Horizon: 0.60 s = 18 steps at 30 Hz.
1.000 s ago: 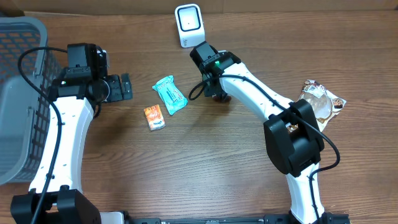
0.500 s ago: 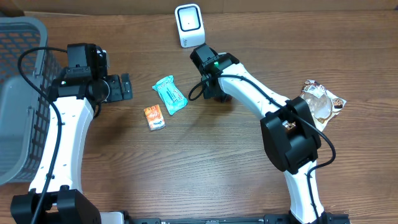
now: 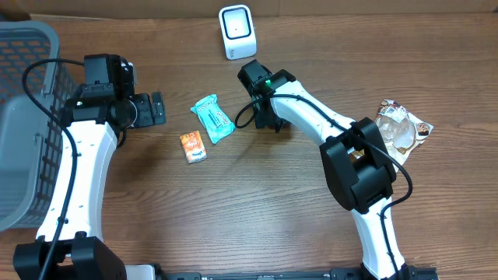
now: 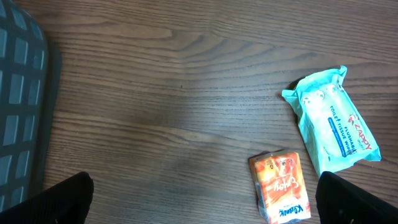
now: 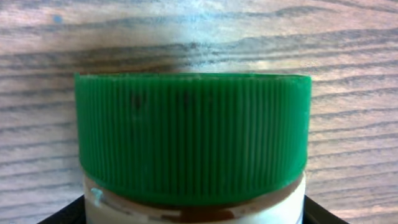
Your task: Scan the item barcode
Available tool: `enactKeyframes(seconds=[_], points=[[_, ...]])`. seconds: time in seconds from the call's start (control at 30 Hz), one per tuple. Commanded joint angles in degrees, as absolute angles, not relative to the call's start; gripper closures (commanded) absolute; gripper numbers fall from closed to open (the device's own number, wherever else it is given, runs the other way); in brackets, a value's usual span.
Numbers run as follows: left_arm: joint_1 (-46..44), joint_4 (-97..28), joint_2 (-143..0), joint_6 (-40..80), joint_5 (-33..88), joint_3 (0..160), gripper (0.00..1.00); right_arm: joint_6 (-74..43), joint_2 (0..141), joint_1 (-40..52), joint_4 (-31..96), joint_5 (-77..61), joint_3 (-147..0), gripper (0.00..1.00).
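Right wrist shows a ribbed green cap [image 5: 193, 134] over a white jar [image 5: 137, 211].

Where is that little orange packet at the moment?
In the overhead view the orange packet lies left of centre, close beside and just below the teal wipes pack, with the white scanner farther up.

From overhead, the right arm [image 3: 311, 117] hides the green-lidded jar [image 5: 193, 140]. The right wrist view cuts the jar's body off at the bottom edge and shows the right pincer [image 5: 193, 214] as 2 dark corners only, its grip unclear. The basket [image 3: 35, 35] runs off the left edge; the left pincer [image 4: 205, 199] shows just 2 tips.
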<state>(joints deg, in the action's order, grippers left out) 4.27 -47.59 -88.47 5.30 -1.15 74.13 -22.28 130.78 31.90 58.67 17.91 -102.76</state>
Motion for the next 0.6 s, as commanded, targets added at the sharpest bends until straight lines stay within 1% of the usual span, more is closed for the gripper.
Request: enactKeyframes(seconds=[0.0, 0.17, 0.3, 0.4, 0.57], points=[[4.5, -47.6, -88.9, 3.6, -1.7, 74.0, 0.0, -22.2, 130.6, 31.8, 60.6, 15.2, -104.8, 0.35], [4.5, -47.6, -88.9, 3.6, -1.7, 74.0, 0.0, -21.7, 126.9, 31.7, 63.2, 8.4, -108.5, 0.35], [4.5, -47.6, -88.9, 3.6, -1.7, 74.0, 0.01, -18.4, 122.9, 31.2, 65.4, -1.5, -110.7, 0.35], [4.5, -47.6, -88.9, 3.6, -1.7, 74.0, 0.0, -15.7, 119.6, 30.1, 65.9, -13.4, -111.1, 0.34], [4.5, -47.6, -88.9, 3.6, -1.7, 74.0, 0.0, -11.6, 116.0, 25.6, 66.3, -37.5, -111.1, 0.34]])
